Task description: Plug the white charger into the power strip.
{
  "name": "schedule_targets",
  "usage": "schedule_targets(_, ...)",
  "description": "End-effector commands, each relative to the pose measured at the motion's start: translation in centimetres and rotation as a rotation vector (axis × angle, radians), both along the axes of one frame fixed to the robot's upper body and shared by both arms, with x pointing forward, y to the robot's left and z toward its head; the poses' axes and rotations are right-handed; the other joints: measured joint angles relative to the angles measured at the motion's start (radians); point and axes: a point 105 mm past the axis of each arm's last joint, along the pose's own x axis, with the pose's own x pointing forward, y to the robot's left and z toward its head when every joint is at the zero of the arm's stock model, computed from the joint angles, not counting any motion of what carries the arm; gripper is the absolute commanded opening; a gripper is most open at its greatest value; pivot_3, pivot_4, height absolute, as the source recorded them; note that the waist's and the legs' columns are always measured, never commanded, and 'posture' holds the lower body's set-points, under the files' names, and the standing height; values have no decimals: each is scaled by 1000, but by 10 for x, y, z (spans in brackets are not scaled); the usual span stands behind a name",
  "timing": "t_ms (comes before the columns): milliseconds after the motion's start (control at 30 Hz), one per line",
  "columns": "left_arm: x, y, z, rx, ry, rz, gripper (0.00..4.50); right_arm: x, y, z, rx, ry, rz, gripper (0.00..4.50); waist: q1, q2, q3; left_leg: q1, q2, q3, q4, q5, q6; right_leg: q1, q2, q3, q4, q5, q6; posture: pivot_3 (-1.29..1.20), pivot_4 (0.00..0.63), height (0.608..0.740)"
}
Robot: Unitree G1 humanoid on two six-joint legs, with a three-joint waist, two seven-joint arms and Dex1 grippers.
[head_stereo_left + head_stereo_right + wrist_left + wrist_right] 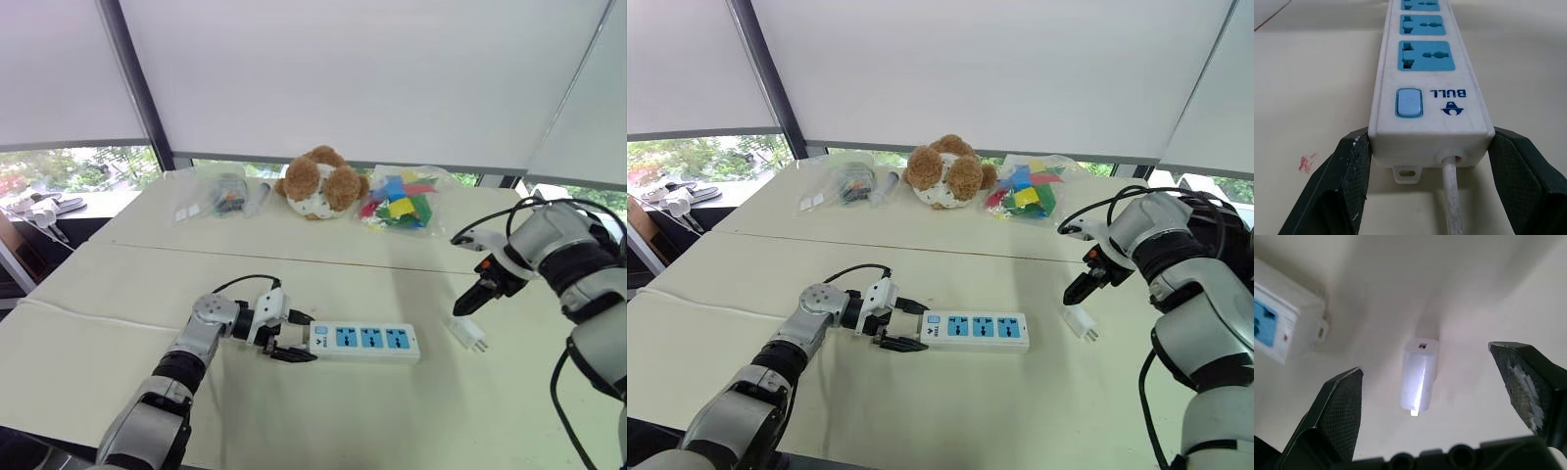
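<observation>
Nearest, the power strip [364,340] is laid flat on the pale table [294,421], its 3 blue sockets turned upward. At the strip's cord end the left gripper [297,337] is pressed shut on it: 1 black finger [1352,166] is set against each long side of the casing, just past the blue switch [1408,103] and the printed "BULL" mark. A white cord [1452,196] is seen leaving that end between the 2 fingers. A small reddish smudge [1307,162] is marked on the tabletop just beside the same end.

Off the strip's opposite end — to the robot's right and clearly apart from it — the white charger [468,335] is laid on its side on the table, unplugged, its metal prongs pointed away from the strip. Just above the charger the right gripper [470,302] is held with its fingers spread wide; in the right wrist view the charger is framed between them and touched by neither.

Farther back from the strip, past a seam across the table, 3 things are lined up near the window edge — a clear bag of small items [216,191] beyond the cord end, a brown-and-white teddy bear [318,182] straight behind the strip, and a bag of coloured blocks [400,203] beyond the charger's end.
</observation>
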Motion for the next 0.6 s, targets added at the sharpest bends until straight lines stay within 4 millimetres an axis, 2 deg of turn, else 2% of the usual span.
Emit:
schedule_targets(33,-19,-14,-37,72,108,-39,2915,-1,-9,2,-35,9,-17,4500,0,1,-1,0,-1,0,0,0,0,0,-1,0,0,0,0,0,150,739)
schedule_targets(233,-21,-17,-41,64,116,-29,2915,-1,-9,-14,-56,49,-11,4500,-1,8,-5,0,-2,0,2,0,0,2,-1,0,0,0,0,0,150,739)
schedule_targets(533,-24,-24,-45,42,121,-18,2915,-2,-9,-32,-88,97,-2,4500,0,8,-5,0,-3,-1,4,0,0,4,-2,0,0,0,0,0,150,739)
schedule_targets(567,-25,-25,-46,41,121,-17,2915,-2,-10,-35,-93,106,-1,3999,1,8,-5,0,-3,-2,5,0,0,5,-2,0,0,0,0,0,150,739)
schedule_targets(600,-25,-25,-47,41,122,-16,2915,-3,-11,-36,-97,111,2,3723,0,8,-5,0,-3,-3,5,0,0,6,-2,0,0,0,0,0,150,739)
